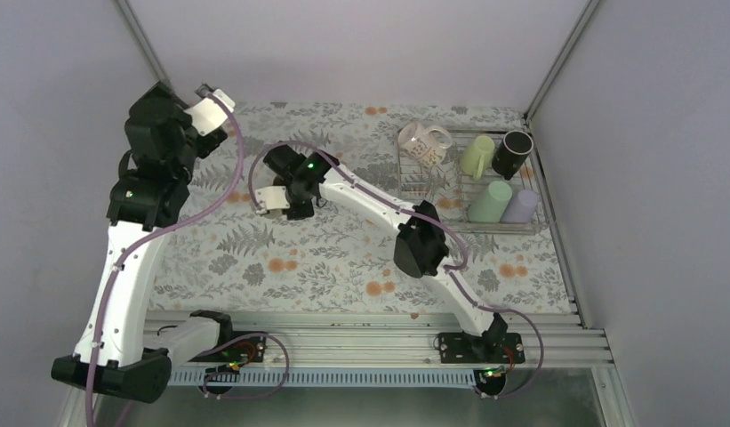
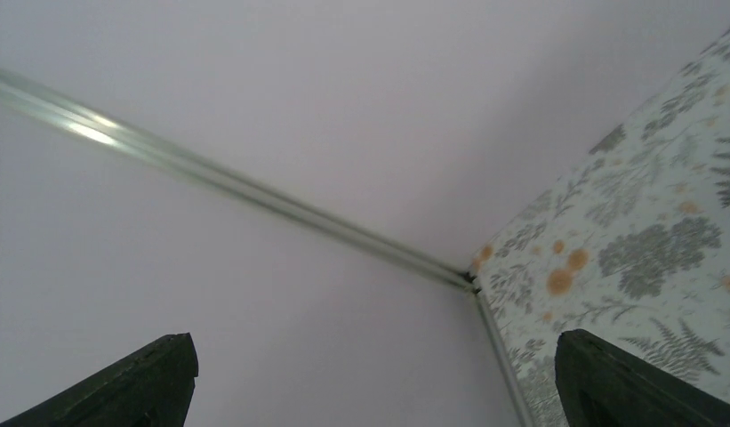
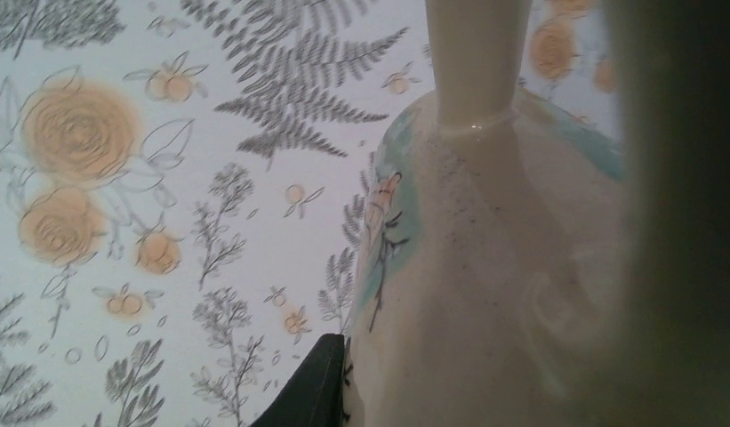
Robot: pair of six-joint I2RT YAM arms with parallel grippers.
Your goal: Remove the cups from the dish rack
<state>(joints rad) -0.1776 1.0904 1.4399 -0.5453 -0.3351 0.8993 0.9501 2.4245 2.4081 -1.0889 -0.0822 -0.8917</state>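
Rack [image 1: 450, 181] w/ 5 cups [image 1: 490, 203] at table's [image 1: 281, 267] far-right corner.

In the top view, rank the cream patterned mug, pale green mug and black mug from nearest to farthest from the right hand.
1. Cream patterned mug, dish rack's left end, toward the right hand.
2. Pale green mug, back row's middle.
3. Black mug, back right corner.

The patterned mug [image 3: 485, 267] is cut off by the right wrist view's edges; one finger [image 3: 685, 178] is blurred beside it.
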